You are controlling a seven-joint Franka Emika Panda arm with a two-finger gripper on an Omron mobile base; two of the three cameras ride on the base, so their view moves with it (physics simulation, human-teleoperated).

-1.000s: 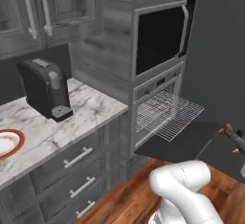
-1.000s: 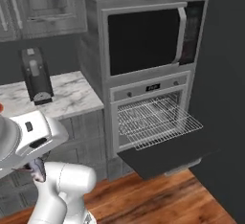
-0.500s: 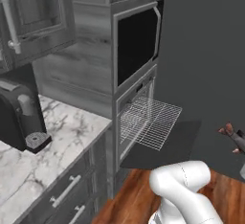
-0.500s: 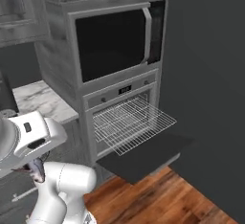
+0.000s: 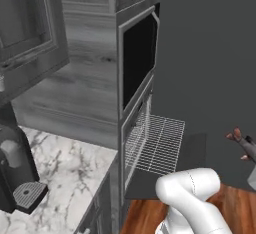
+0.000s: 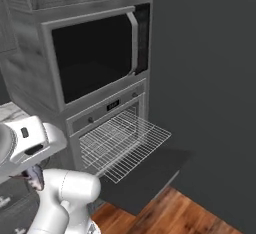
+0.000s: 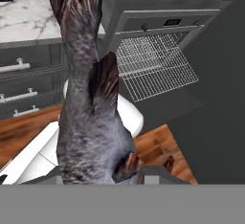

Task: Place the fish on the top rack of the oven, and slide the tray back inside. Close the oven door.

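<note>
pretty flat, even render lighting all around, no obvious single light source and no hard glare anywhere. the wall [image 6: 210,78] right of the oven [image 6: 100,63] is just a big dull grey slab, kinda dim. there's a soft dark shadow under the pulled-out top rack [image 6: 125,145] on the oven door [image 6: 145,178]. the white robot arm is the brightest patch. everything looks low-res and a bit mushy, rack wires shimmer into jaggies. in the hand view the fish [image 7: 88,108] sits so close its texture goes blocky and smeared, and edges look a little stretched.
</note>
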